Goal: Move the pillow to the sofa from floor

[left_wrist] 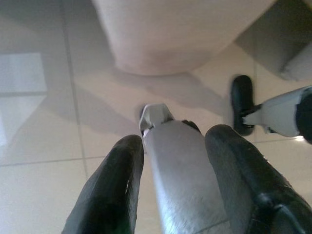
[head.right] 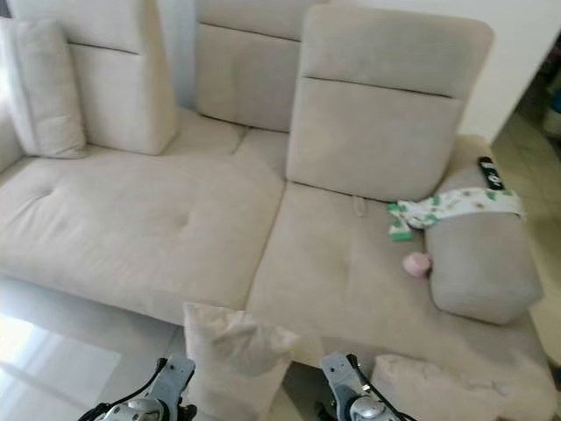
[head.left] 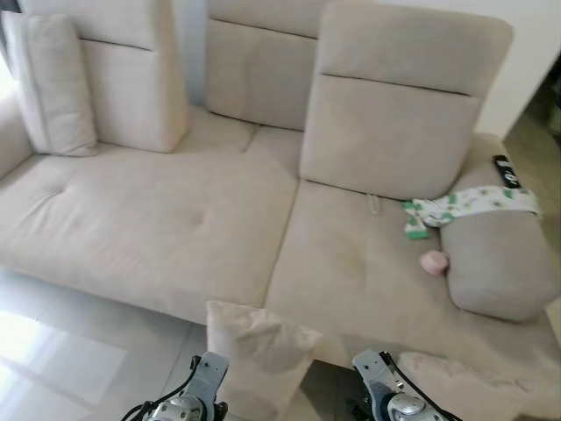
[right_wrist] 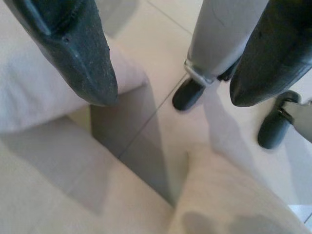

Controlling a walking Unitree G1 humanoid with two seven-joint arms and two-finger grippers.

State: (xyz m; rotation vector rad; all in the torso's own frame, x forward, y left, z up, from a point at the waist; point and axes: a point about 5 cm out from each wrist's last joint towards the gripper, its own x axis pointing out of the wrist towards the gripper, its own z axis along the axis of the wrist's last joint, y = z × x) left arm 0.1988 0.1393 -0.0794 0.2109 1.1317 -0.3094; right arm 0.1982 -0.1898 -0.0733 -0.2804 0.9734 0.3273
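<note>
A beige pillow (head.left: pixel 259 349) stands upright on the tiled floor against the front of the beige sofa (head.left: pixel 158 219), between my two forearms. My left wrist (head.left: pixel 191 399) and right wrist (head.left: pixel 392 402) show at the bottom edge, either side of the pillow. In the left wrist view the left gripper (left_wrist: pixel 175 139) points down at the floor, open, nothing between its fingers, with a beige rounded shape (left_wrist: pixel 170 39) beyond that looks like the pillow. The right gripper (right_wrist: pixel 173 95) also hangs open over the tiles, with beige fabric (right_wrist: pixel 34 97) beside one finger.
On the sofa lie a bolster cushion (head.left: pixel 500 263), a patterned cloth (head.left: pixel 473 203), a pink ball (head.left: pixel 434 261) and a remote (head.left: pixel 506 171). A side pillow (head.left: pixel 57 83) leans at the far left. A beige fluffy piece (head.left: pixel 478 377) lies at the sofa's front right. My legs and black feet (left_wrist: pixel 242 105) stand on the floor.
</note>
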